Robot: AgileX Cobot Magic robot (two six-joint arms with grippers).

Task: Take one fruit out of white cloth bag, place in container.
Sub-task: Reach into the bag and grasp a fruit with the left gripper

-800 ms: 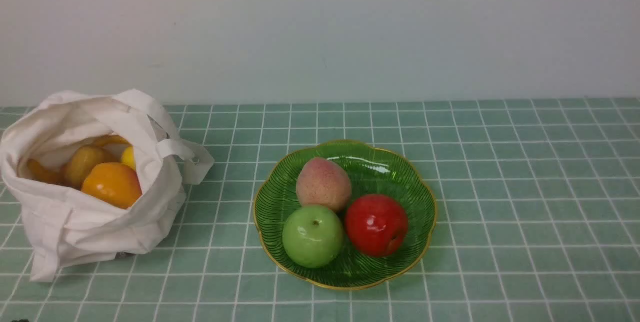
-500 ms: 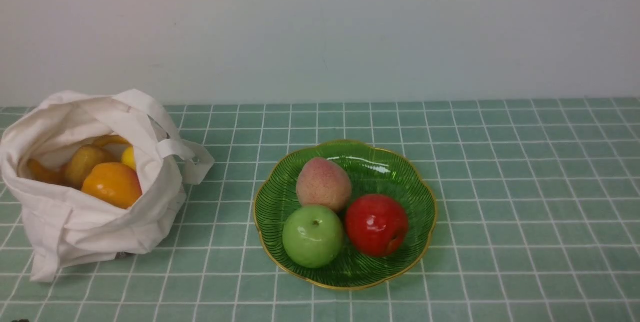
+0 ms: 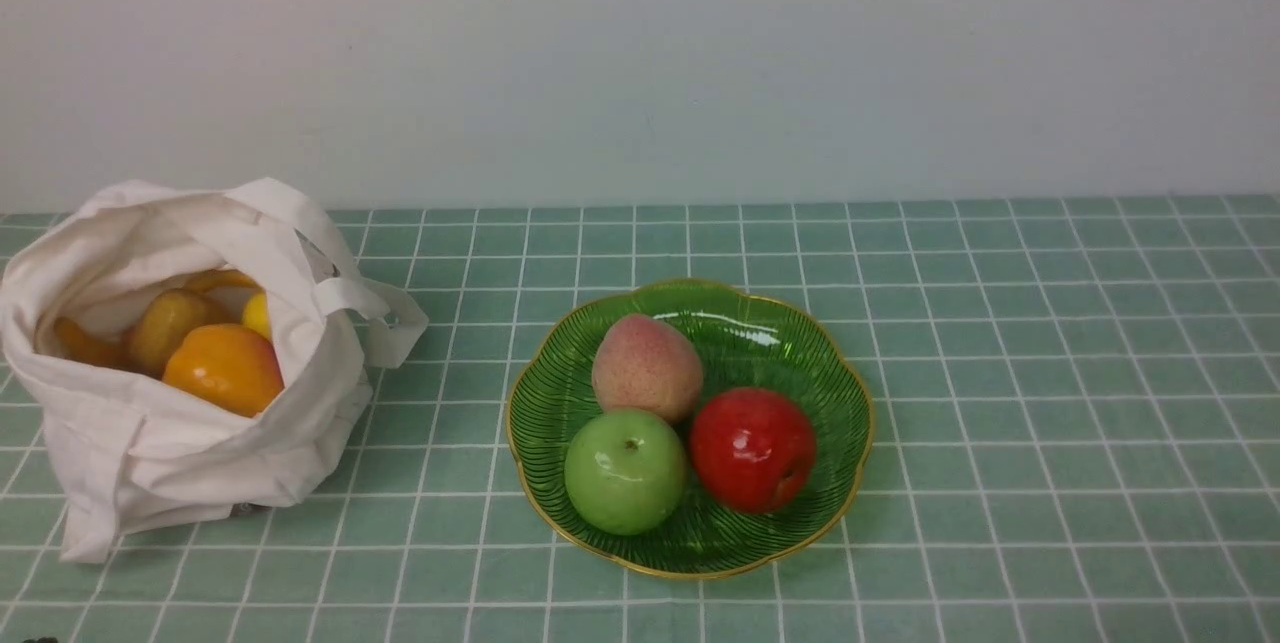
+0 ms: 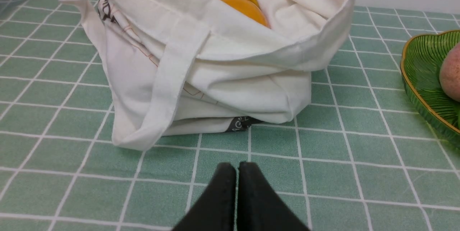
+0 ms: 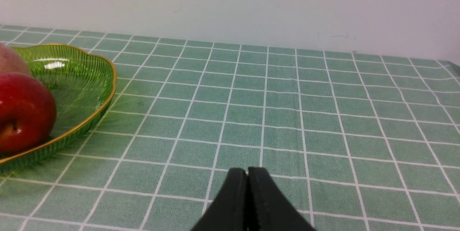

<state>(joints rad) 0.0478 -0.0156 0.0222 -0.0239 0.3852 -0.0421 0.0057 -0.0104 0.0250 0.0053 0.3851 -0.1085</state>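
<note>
**Fruit not yet taken from the bag; both grippers closed and empty**

At the left end of the table [image 3: 1000, 373], the white cloth bag [image 3: 200, 463] is slumped with its mouth open upward. The fruit [image 3: 224, 367] is lodged at the near side of that mouth, against the fabric lip. A dull brownish-yellow fruit [image 3: 165, 326] is seen just behind it to the left, and a smaller yellow fruit [image 3: 258, 315] just behind it.

The fruit's skin is glossy, so it is judged smooth, firm and liable to slip. A hold across its widest part, taken from above, is therefore favoured. The cloth is soft and could be caught or dragged along, so the jaws should be kept clear of the lip.

The left gripper [image 4: 237, 168] is shown in its wrist view well above the table, just short of the bag's bottom fold. Its jaws are pressed together with nothing between them. The fruit lies beyond it, behind the bag's front wall, so the gripper would have to be raised and opened first.

To the right of the bag, the container [image 3: 800, 353] is occupied by a peach [image 3: 647, 366], a green apple [image 3: 625, 470] and a red apple [image 3: 752, 448]. Bare glass is visible toward its back and right side. As glass, it is judged fragile, and a gentle set-down is advised.

Further right, the right gripper [image 5: 247, 171] is likewise closed and empty, over bare table beside the container and well apart from the bag.
</note>
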